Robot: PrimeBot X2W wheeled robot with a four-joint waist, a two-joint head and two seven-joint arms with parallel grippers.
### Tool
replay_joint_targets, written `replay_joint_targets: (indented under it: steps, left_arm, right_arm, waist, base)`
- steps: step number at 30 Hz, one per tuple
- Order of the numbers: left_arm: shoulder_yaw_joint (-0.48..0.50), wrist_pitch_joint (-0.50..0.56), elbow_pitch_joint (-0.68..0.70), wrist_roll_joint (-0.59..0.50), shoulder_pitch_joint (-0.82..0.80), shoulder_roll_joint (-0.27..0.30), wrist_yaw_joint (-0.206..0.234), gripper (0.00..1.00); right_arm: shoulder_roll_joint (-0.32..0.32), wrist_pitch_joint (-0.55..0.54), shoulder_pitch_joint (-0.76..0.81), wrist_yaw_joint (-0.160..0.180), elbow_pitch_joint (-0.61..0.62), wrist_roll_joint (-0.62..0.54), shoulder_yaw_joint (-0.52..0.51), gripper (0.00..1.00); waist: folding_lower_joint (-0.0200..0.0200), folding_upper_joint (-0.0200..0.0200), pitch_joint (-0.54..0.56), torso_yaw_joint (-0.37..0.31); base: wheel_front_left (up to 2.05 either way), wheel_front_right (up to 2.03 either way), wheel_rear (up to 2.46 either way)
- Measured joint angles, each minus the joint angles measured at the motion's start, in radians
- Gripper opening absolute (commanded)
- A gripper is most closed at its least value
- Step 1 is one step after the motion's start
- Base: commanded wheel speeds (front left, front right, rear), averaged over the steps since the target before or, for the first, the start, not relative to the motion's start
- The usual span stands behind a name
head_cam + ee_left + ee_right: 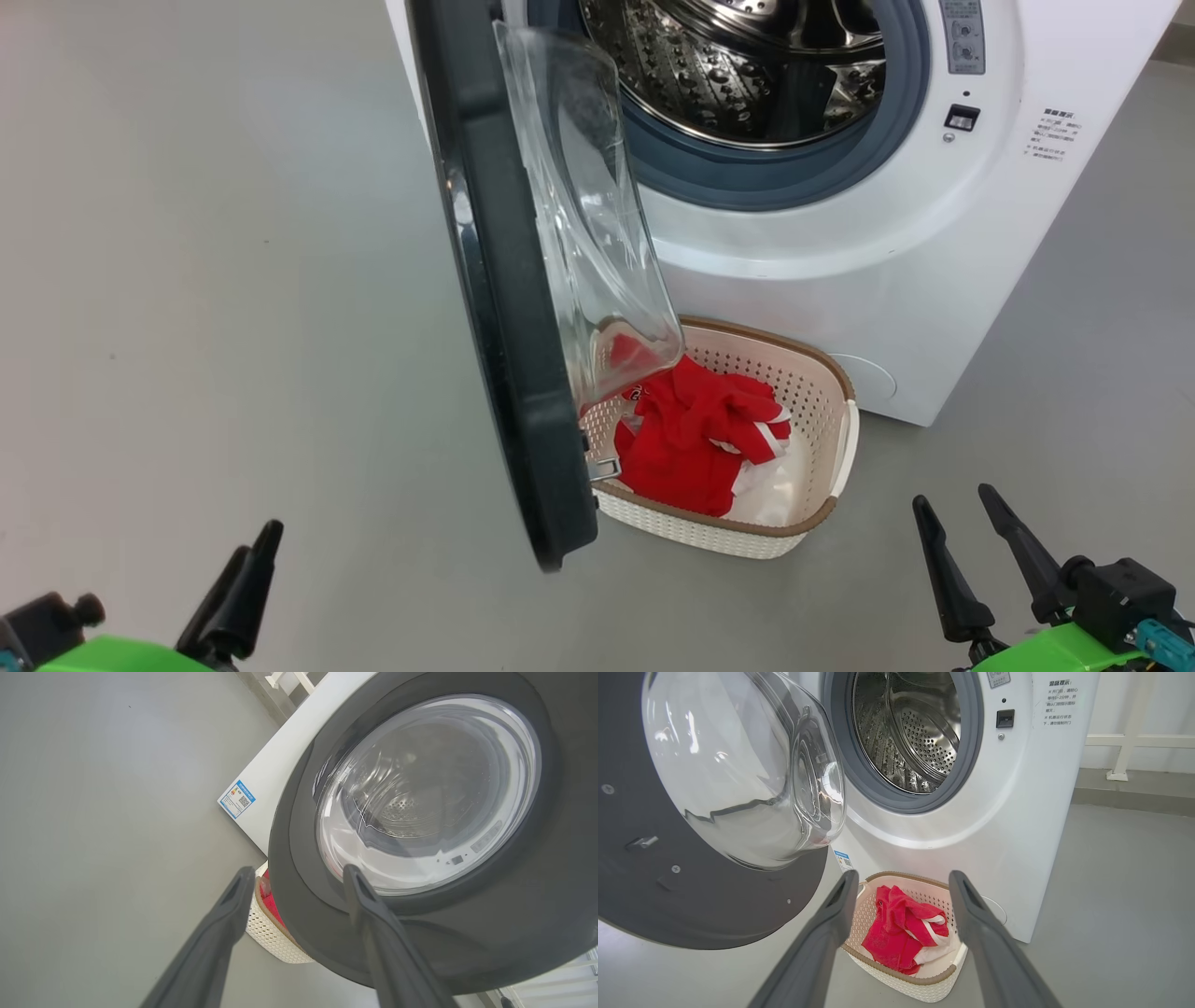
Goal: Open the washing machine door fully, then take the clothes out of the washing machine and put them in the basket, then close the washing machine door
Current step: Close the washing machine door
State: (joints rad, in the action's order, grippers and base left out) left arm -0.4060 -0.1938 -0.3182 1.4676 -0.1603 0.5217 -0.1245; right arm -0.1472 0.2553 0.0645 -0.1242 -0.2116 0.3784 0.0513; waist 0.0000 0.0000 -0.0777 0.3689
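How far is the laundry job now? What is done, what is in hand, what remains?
Done: the washing machine door stands open, and the clothes lie in the basket; the visible part of the drum is empty. In hand: nothing, the left gripper and right gripper are open and empty. Remaining: closing the door.

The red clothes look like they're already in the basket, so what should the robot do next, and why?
Probably press the left gripper, jaws open and empty, against the outer face of the washing machine door and start swinging it shut. The clothes lie in the basket, the drum looks empty, and the door stands open right before that gripper.
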Motion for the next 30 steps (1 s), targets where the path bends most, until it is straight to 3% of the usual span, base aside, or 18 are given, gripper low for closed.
replay_joint_targets:
  steps: [5, 12, 30]
  left_arm:
    - [-0.010, -0.036, -0.028, -0.029, 0.003, -0.005, 0.000, 1.00]
    - [0.000, -0.056, -0.085, -0.170, 0.009, -0.036, 0.000, 1.00]
    - [0.327, -0.056, 0.017, -0.859, 0.094, -0.245, -0.001, 1.00]
  right_arm:
    - [-0.001, 0.000, 0.000, 0.000, 0.001, 0.000, -0.004, 1.00]
    - [-0.001, 0.000, 0.000, 0.000, 0.002, 0.000, -0.012, 1.00]
    - [-0.004, 0.000, 0.000, 0.000, 0.012, 0.000, -0.041, 1.00]
  waist:
    - [0.0000, 0.0000, -0.002, -0.007]
    - [0.0000, 0.0000, -0.005, -0.013]
    - [0.0000, 0.0000, -0.004, -0.019]
  base:
    - [0.00, 0.00, 0.00]
    - [0.00, 0.00, 0.00]
    - [0.00, 0.00, 0.00]
